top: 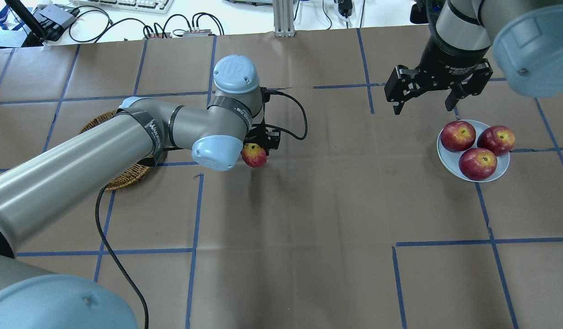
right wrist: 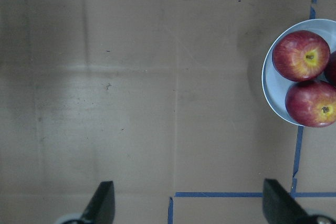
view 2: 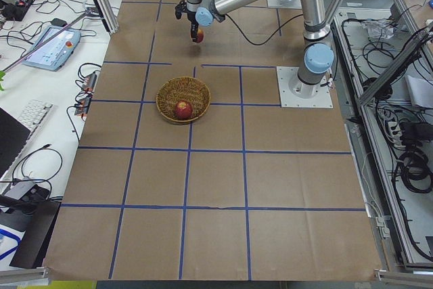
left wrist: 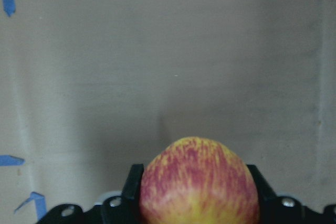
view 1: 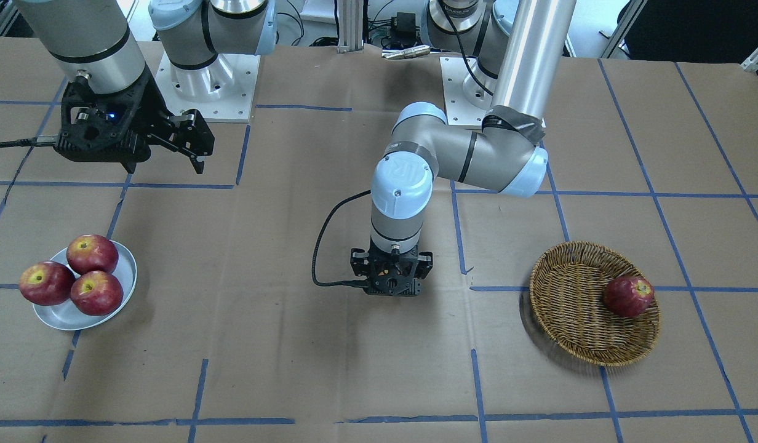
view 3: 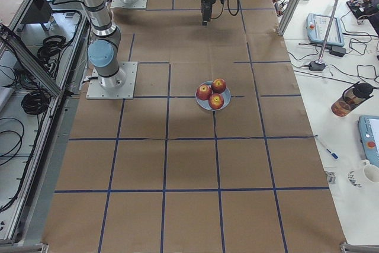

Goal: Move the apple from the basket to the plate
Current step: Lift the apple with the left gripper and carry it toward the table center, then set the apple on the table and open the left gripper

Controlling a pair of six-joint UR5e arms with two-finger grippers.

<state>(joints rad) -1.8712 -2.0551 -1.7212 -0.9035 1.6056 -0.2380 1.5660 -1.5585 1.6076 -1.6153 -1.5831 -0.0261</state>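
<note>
Over the brown desk, the left fingers hold the apple, out of the basket. The plate is next; the right fingers are wide.

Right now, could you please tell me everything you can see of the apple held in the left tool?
The apple is pale, with red streaks over yellow-orange, yellower near the tool. It looks whole and smooth. The left tool is shut on it, a black finger pressing each side. It hangs above the brown paper table, between basket and plate, touching neither.
</note>
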